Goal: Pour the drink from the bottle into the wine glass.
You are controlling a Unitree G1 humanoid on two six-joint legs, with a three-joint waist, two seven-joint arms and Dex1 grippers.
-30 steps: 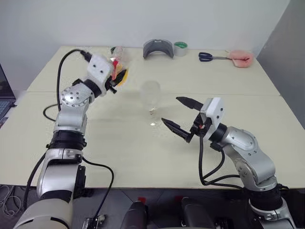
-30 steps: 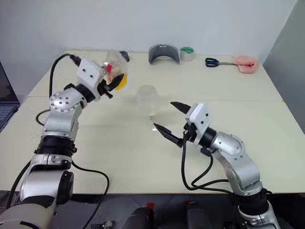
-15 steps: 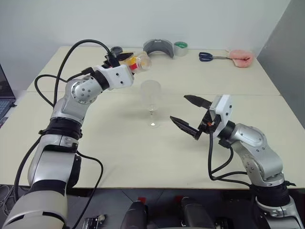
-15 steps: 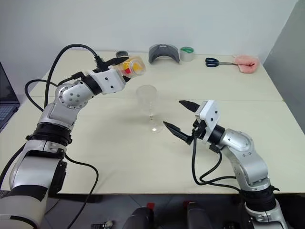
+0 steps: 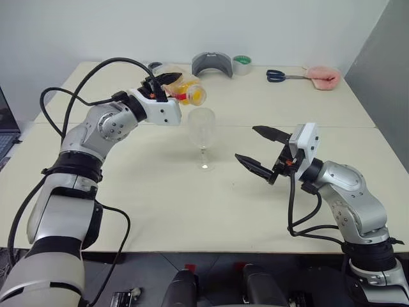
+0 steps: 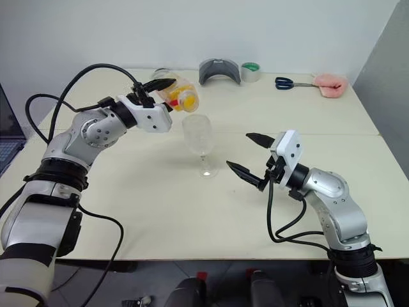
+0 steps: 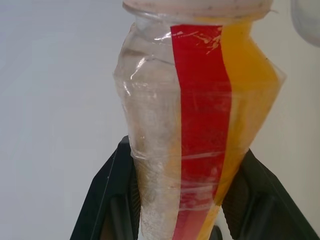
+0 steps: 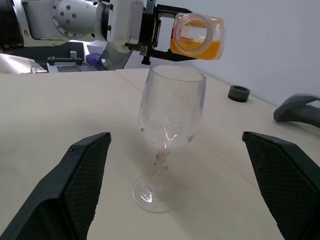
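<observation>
My left gripper [image 5: 167, 82] is shut on the bottle [image 5: 185, 89], a clear plastic one with a red label strip [image 7: 200, 125]. It lies tipped on its side, its mouth [image 8: 192, 32] just above the rim of the wine glass [image 5: 202, 128]. The orange drink [image 7: 247, 95] has pooled along the bottle's lower side. No stream shows, and the glass [image 8: 170, 115] looks empty. It stands upright on the table [image 5: 160, 204]. My right gripper [image 5: 245, 142] hangs open to the right of the glass, a short way off, with nothing between its fingers [image 8: 85, 170].
Along the table's far edge lie a grey curved object [image 5: 212, 64], a tape roll [image 5: 241, 64], blue-handled scissors [image 5: 281, 76] and a pink object [image 5: 321, 77]. A small dark ring [image 8: 239, 92] sits behind the glass. A laptop [image 5: 5, 131] is at the far left.
My left wrist has rolled the bottle from nearly upright onto its side and brought its mouth over the glass. My right gripper has drawn a little to the right, away from the glass.
</observation>
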